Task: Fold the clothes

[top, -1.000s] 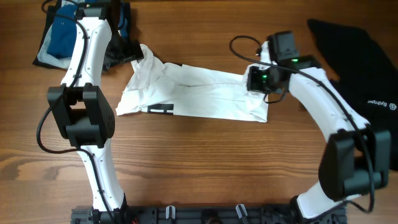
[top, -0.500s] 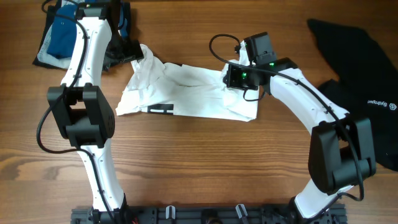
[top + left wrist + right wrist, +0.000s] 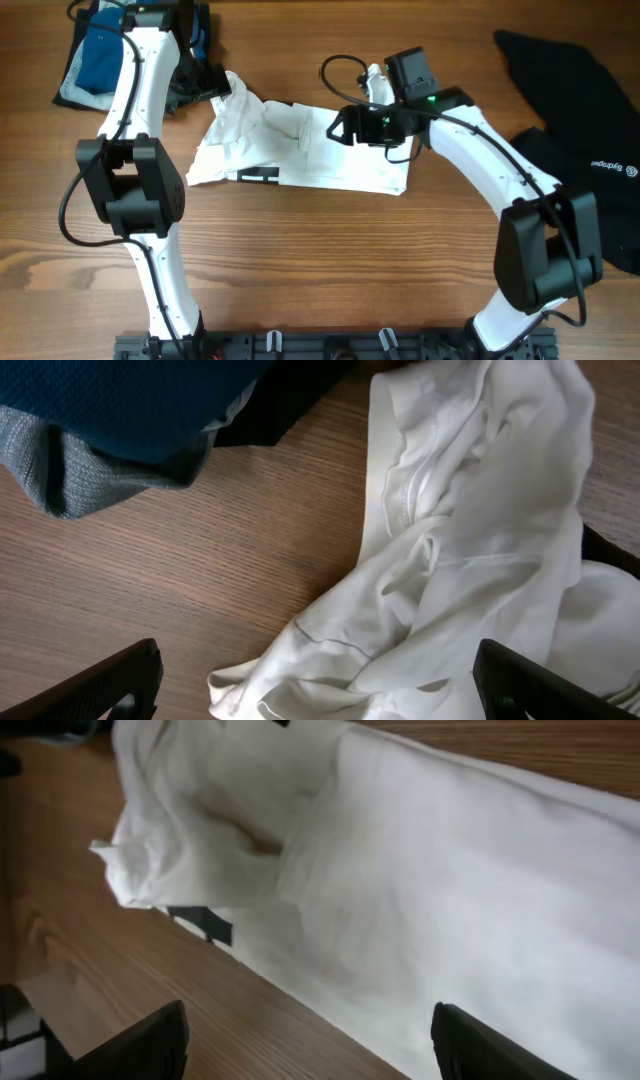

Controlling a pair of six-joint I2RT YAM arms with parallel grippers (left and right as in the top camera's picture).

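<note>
Over the white T-shirt (image 3: 300,170), right pincer (image 3: 340,125) gapes

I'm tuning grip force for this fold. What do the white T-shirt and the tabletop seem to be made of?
The white T-shirt looks like thin matte cotton-type knit: it crumples into soft folds, with stitched hems. The tabletop looks like wood or wood-grain laminate, smooth, faintly glossy; which one is unclear.

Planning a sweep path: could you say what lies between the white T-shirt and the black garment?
In the overhead view, bare wooden table, crossed above by the right arm.
</note>
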